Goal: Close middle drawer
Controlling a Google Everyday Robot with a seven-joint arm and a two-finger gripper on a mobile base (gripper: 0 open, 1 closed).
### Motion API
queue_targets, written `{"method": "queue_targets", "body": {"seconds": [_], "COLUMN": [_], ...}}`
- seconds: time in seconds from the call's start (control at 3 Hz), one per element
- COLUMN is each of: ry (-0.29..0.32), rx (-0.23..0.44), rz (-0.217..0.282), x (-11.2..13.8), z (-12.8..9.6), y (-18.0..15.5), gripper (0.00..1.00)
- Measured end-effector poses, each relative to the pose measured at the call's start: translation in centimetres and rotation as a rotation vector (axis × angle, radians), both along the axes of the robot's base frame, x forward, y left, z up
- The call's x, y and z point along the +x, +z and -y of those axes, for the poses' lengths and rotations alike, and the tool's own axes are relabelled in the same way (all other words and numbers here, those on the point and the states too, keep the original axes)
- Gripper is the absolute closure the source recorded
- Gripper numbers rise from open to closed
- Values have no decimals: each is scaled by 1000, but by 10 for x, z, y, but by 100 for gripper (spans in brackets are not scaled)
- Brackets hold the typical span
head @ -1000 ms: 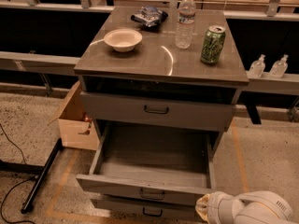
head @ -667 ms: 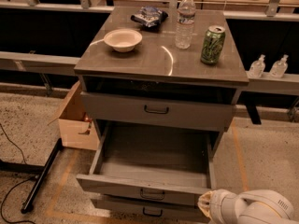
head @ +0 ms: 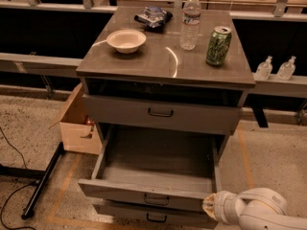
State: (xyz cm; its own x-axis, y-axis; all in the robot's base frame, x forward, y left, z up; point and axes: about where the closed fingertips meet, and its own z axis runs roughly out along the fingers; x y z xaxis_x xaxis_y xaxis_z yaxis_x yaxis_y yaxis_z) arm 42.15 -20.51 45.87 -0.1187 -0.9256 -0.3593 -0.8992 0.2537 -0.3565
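The middle drawer (head: 148,193) of the grey cabinet is pulled far out, empty inside, with a small dark wire handle (head: 156,200) at its front centre. The top drawer (head: 160,113) above it is slightly out and the bottom drawer (head: 153,215) is nearly shut. My white arm comes in at the lower right; its gripper end (head: 209,206) sits right at the right end of the middle drawer's front panel, level with it.
On the cabinet top (head: 144,61) stand a white bowl (head: 126,40), a water bottle (head: 190,21), a green can (head: 218,45) and a snack bag (head: 153,17). A cardboard box (head: 76,123) is left of the cabinet, with a dark pole (head: 43,181) and cables on the floor.
My arm has shifted slightly forward, closer to the right end of the middle drawer's front. The drawer has not visibly moved.
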Motion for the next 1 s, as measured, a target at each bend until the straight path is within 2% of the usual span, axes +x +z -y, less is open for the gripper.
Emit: {"method": "queue_targets", "body": {"seconds": [0.67,1.0], "ry": [5,-58], "rx": [-31,-10], "rz": [-54,-38], "x": [-11,-4], "z": [-14,-27], "y": [-46,-60], "gripper": [100,100]}}
